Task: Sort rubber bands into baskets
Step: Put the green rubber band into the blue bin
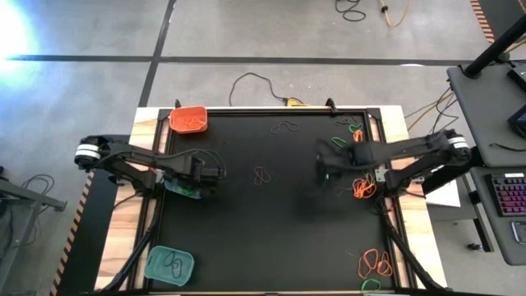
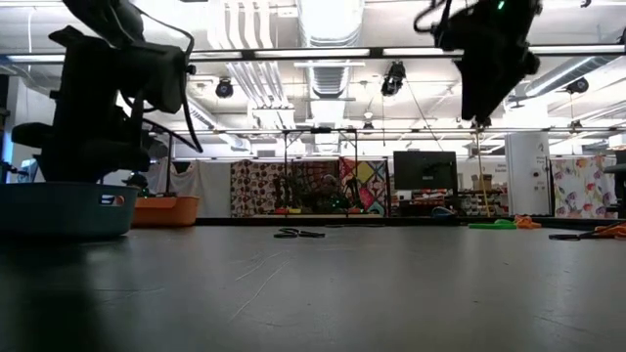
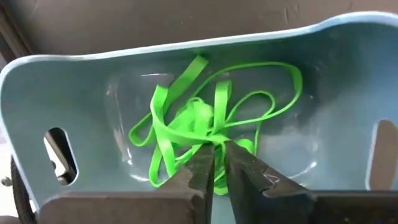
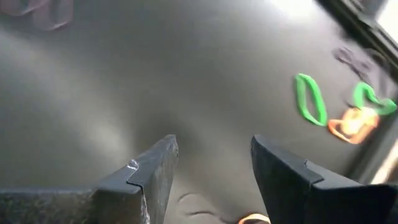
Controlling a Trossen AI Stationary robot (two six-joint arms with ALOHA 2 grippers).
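Observation:
My left gripper [image 3: 216, 163] points down into a teal basket [image 1: 182, 188] at the table's left, shut on one of the bright green rubber bands [image 3: 205, 118] piled there. My right gripper [image 1: 327, 168] hangs open above the mat right of centre, with nothing between its fingers [image 4: 214, 168]. Green bands [image 4: 310, 99] and an orange one [image 4: 351, 124] lie on the mat beyond it. An orange basket [image 1: 189, 120] stands at the far left corner and a second teal basket [image 1: 170, 265] at the near left corner. My left gripper pinches a green rubber band between its two fingertips, where several strands run together [image 3: 216, 148]. The fingers come from above, pointing down into the basket. The band's loops lie slack on the basket's floor with the other green bands.
Loose bands lie on the black mat: a pair at the middle [image 1: 263, 175], dark ones at the far edge [image 1: 285, 127], orange ones at the right [image 1: 362, 188] and near right corner [image 1: 375, 263]. Cables run along the table's left and right sides.

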